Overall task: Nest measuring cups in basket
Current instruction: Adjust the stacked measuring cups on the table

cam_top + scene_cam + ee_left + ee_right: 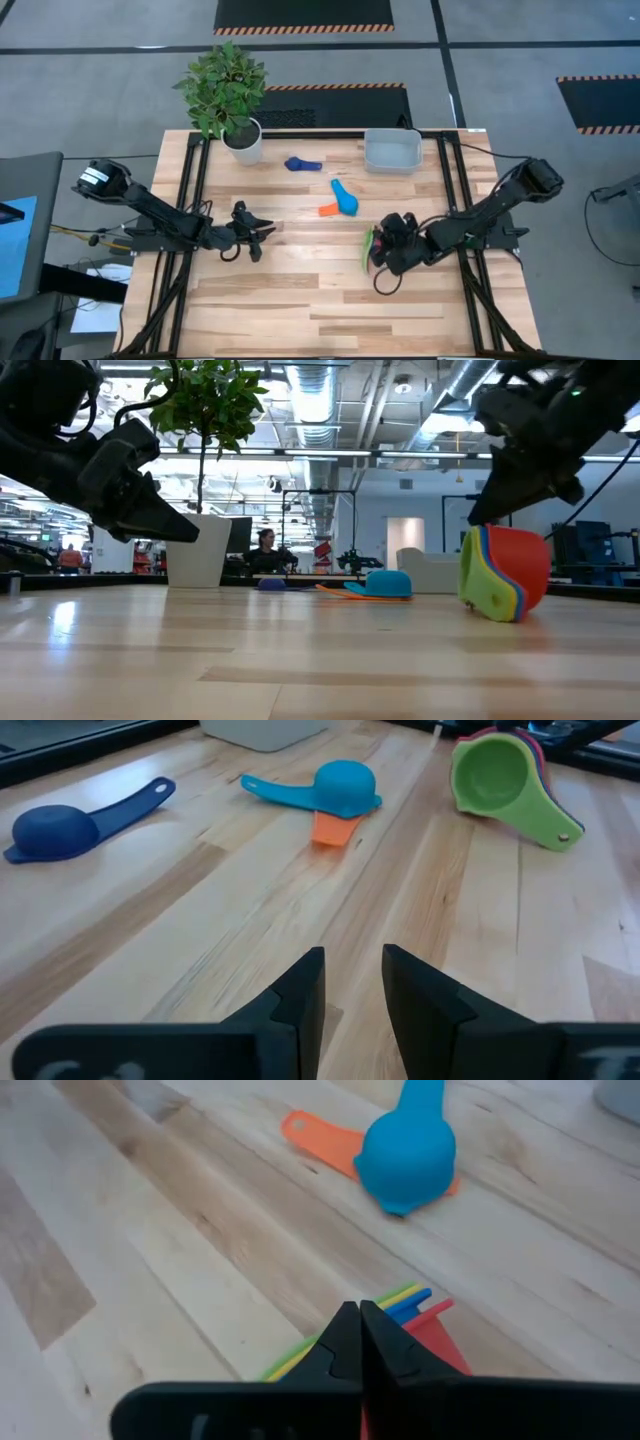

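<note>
A nested stack of measuring cups [505, 575], green innermost and red outermost, lies on its side at the table's right. My right gripper [360, 1325] is shut at the stack's upper rims. A light blue cup [345, 197] sits upside down over an orange cup [328, 209] at mid-table. A dark blue cup [303, 164] lies farther back. The grey-blue basket [392, 150] stands at the far edge. My left gripper [353, 970] is open over bare wood at the left, with nothing between its fingers. My right gripper comes slanting down from the table's right side, its shut fingertips at the stack's upper rims. I cannot tell whether they touch the rims. The stack rests on the table on its side, its mouth toward the table's left.
A white plant pot [243, 140] with a leafy plant stands at the far left of the table. Dark frame rails [195, 200] run along the table's left and right sides. Bare wood [300, 300] fills the near half.
</note>
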